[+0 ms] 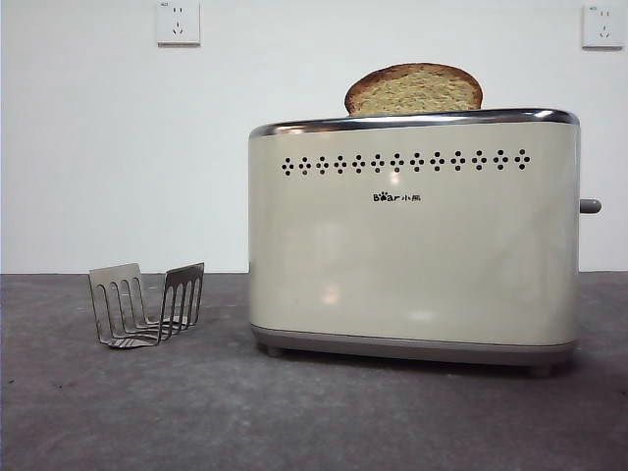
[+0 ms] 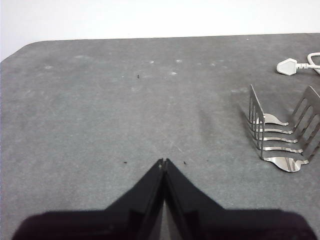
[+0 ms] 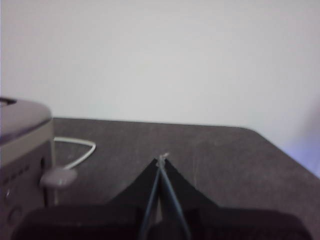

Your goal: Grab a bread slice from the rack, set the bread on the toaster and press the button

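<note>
The slice of bread (image 1: 413, 90) stands upright in the toaster (image 1: 412, 235), its rounded top above the chrome rim. The rack (image 1: 147, 305) sits apart on the grey table (image 1: 196, 412). The left gripper (image 2: 163, 161) and right gripper (image 3: 162, 159) are both clenched, holding nothing; the button (image 3: 58, 177) lies near the right one.

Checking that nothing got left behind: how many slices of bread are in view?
1. The slice of bread stands in the toaster, top sticking out. The rack holds none. More could sit hidden inside the toaster.
</note>
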`<state>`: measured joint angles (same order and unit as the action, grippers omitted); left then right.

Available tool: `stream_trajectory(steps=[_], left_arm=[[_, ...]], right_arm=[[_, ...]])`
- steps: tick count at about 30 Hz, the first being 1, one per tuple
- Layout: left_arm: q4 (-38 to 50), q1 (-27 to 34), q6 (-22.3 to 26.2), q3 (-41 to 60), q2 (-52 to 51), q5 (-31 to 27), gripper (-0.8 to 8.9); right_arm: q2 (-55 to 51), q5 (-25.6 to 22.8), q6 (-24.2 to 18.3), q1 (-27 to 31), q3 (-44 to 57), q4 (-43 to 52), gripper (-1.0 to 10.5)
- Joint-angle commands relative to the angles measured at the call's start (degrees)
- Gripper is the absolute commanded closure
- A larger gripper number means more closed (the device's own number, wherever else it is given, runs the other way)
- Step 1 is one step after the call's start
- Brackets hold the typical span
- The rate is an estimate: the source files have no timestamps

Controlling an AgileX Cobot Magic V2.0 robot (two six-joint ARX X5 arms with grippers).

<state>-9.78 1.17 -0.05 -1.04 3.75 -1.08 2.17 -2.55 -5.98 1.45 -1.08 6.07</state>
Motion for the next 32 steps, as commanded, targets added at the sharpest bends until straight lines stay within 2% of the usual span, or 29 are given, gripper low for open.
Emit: stream_trajectory(steps=[1,10,32], left_arm=[[0.4,0.2,-0.4,0.6,0.0,0.0,8.17],[0.4,0.2,-0.3,0.6,0.0,0.0,8.17],[0.4,0.2,-0.3,0.6,0.0,0.0,8.17]], right_arm=[[-1.1,0.1,-0.3,-0.1,0.3,-5.4,9.5],[-1.7,0.2,-0.2,0.0,0.3,-17.0,9.5],[-1.7,0.6,-0.1,0.1,0.3,-16.8,9.5]])
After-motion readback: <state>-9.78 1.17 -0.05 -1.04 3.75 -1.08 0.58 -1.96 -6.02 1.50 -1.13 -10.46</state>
